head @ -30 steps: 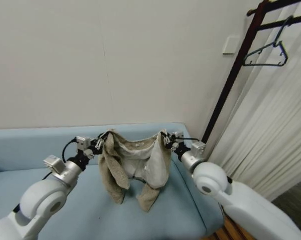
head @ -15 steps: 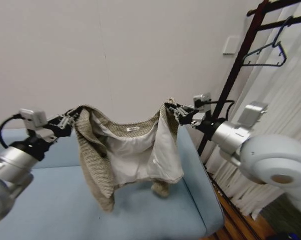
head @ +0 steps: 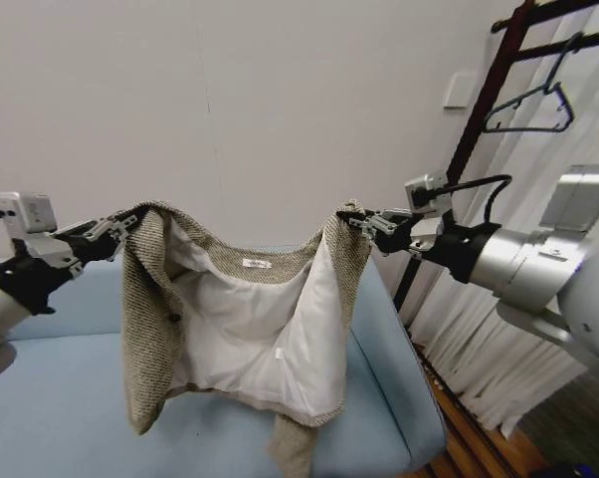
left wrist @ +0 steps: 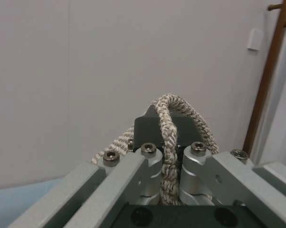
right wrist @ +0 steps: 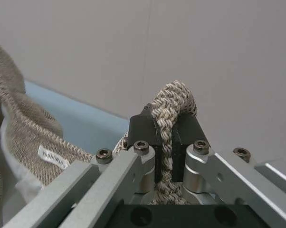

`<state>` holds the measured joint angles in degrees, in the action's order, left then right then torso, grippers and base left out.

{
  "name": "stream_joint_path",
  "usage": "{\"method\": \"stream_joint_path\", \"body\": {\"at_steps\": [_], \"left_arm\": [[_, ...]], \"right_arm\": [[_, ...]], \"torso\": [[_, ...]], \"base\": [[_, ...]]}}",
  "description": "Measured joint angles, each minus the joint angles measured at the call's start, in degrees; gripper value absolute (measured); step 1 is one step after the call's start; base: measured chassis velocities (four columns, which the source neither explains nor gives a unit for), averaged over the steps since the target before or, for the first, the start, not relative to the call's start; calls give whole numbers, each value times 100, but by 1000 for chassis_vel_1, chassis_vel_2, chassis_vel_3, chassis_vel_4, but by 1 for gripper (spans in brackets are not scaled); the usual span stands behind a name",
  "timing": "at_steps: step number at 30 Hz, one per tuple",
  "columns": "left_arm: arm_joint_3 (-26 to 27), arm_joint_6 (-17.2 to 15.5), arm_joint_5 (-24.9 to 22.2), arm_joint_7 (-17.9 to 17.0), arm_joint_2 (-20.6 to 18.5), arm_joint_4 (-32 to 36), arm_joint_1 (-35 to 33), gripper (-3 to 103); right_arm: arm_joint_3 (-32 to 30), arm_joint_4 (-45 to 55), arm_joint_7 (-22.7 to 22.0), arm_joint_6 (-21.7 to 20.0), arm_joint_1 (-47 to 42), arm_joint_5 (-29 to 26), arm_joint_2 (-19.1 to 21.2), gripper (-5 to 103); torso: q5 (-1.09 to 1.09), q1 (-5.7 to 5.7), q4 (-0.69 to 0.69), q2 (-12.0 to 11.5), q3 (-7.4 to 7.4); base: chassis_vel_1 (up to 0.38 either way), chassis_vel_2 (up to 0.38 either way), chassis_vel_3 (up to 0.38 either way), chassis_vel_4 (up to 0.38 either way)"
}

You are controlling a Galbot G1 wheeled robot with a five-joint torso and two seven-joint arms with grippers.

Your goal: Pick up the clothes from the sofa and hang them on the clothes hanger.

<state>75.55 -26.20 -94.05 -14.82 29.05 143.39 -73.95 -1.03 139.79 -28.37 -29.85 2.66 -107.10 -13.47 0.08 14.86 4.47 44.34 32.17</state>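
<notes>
Above sofa (head: 51, 413), jacket (head: 248, 339) between outstretched left end effector (head: 121, 225) and right end effector (head: 356, 221).

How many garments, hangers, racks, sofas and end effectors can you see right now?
Garments: 1, the tweed jacket
Hangers: 1, the black hanger
Racks: 1, the dark rack
Sofas: 1, the blue sofa
End effectors: 2, the left end effector and right end effector, both shut on the jacket
Total: 6

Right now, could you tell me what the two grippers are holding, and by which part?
The knitted jacket, by its two shoulder edges: left gripper shut on one, right gripper on the other, spread open between them.
</notes>
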Motion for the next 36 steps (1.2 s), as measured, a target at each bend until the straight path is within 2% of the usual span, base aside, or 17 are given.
{"method": "stream_joint_path", "body": {"at_steps": [2,5,8,12,18,20,22,23,26,28,29,30,32,34,36], "left_arm": [[-42,67,180,356,-91,-9,60,3],[-47,87,350,440,-177,-176,126,3],[-29,165,793,503,-255,-603,203,3],[143,196,954,651,-322,-863,222,3],[233,195,871,710,-356,-651,202,3],[335,158,580,705,-416,-468,203,3],[617,15,-42,540,-529,-260,188,3],[617,15,-42,540,-529,-260,188,3],[1192,-455,-846,124,-738,-37,99,3],[1529,-876,-1417,-316,-857,-3,99,3],[1529,-876,-1417,-316,-857,-3,99,3],[1751,-1166,-1922,-604,-928,5,100,3],[1927,-1514,-2446,-886,-979,8,95,3],[1926,-1588,-2550,-1003,-973,8,73,3],[1620,-1592,-2830,-1531,-853,5,32,3]], "right_arm": [[3,-141,58,0,-30,245,-58,3],[20,-289,180,-5,-58,555,-68,3],[40,-495,426,8,-56,889,55,3],[43,-658,682,61,60,947,269,3],[38,-646,758,100,160,792,359,3],[25,-571,758,106,237,576,400,3],[3,-516,856,106,321,392,521,3],[3,-516,856,106,321,392,521,3],[-54,-476,1184,73,395,60,976,3],[-111,-442,1322,-94,416,-182,1268,3],[-111,-442,1322,-94,416,-182,1268,3],[-126,-413,1332,-207,421,-318,1390,3],[-117,-339,1319,-330,421,-400,1515,3],[-94,-276,1282,-402,421,-458,1556,3],[7,-97,1050,-667,389,-718,1635,3]], "torso": [[1,0,-2,0,0],[3,0,-2,0,0],[0,0,-1,0,1],[-1,0,-1,0,0],[0,0,-1,-1,0],[0,1,-1,-1,1],[0,0,-2,-1,0],[0,0,-2,-1,0],[2,0,-3,-1,0],[0,0,4,0,-1],[0,0,4,0,-1],[0,0,3,0,-1],[4,0,0,-1,-2],[1,0,-1,-1,-1],[1,0,-3,0,-1]], "base": [[0,0,0,0],[0,0,0,0],[0,0,0,0],[0,0,0,0],[0,0,0,0],[0,0,0,0],[0,0,0,0],[0,0,0,0],[0,0,0,0],[0,0,0,0],[0,0,0,0],[0,0,0,0],[0,0,0,0],[0,0,0,0],[0,0,0,0]]}}
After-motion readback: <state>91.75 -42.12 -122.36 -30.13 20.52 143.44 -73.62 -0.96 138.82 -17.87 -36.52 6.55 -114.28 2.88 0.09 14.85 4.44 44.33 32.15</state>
